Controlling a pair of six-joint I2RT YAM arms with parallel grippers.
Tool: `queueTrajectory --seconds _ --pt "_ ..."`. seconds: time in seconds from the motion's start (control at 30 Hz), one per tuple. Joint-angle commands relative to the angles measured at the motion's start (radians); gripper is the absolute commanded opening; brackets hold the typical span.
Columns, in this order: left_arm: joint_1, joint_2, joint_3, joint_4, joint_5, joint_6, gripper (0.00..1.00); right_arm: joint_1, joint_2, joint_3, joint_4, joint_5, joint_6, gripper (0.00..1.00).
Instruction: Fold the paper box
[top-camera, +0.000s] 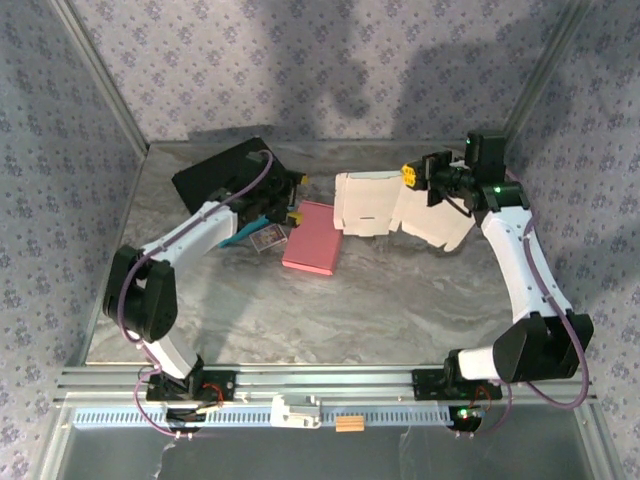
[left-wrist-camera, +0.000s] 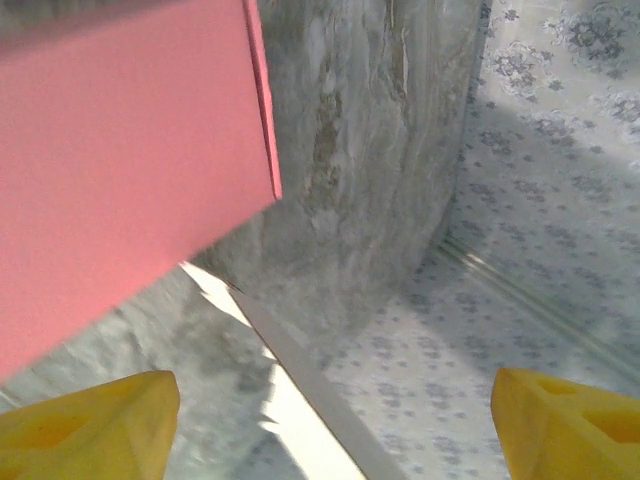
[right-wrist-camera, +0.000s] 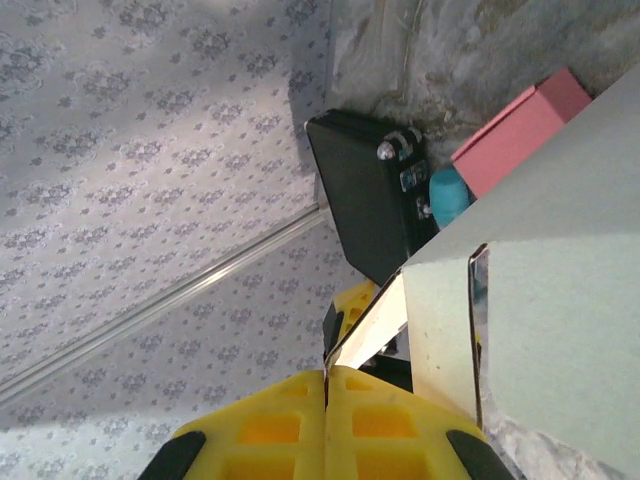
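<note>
The paper box (top-camera: 375, 205) is a white, partly flattened blank at the back middle of the table, its flaps spreading right. My right gripper (top-camera: 411, 178) is shut on its upper edge; in the right wrist view the yellow fingers (right-wrist-camera: 300, 425) pinch the thin paper edge, and the box panel (right-wrist-camera: 560, 300) fills the right side. My left gripper (top-camera: 292, 203) hangs at the box's left edge, above the pink box (top-camera: 312, 238). In the left wrist view its yellow fingertips (left-wrist-camera: 90, 420) stand wide apart, so this gripper (left-wrist-camera: 335, 400) is open with nothing between them; the white paper edge (left-wrist-camera: 290, 400) lies beyond.
A black case (top-camera: 222, 172) sits at the back left, with a teal object (top-camera: 243, 233) and a small card (top-camera: 268, 238) under my left arm. Patterned walls close in the back and both sides. The pink box (left-wrist-camera: 120, 170) is close under the left wrist.
</note>
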Motion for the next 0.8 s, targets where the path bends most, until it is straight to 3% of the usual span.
queueTrajectory --seconds 0.0,0.17,0.5,0.7,0.77 --pt "-0.036 -0.053 -0.020 0.109 -0.035 -0.332 0.82 0.025 -0.019 0.026 -0.012 -0.005 0.063 0.00" --pt "-0.094 -0.056 -0.047 0.120 -0.071 -0.474 0.82 0.055 -0.036 -0.019 0.061 0.000 0.122 0.00" --pt "-0.125 0.116 0.063 0.211 -0.060 -0.539 0.78 0.045 -0.098 -0.060 0.059 -0.011 0.136 0.00" --pt "-0.142 0.127 0.007 0.327 -0.166 -0.606 0.52 -0.002 -0.125 -0.069 0.045 -0.036 0.131 0.00" --pt "-0.142 0.136 0.021 0.338 -0.197 -0.611 0.36 -0.010 -0.132 -0.078 0.044 -0.043 0.130 0.00"
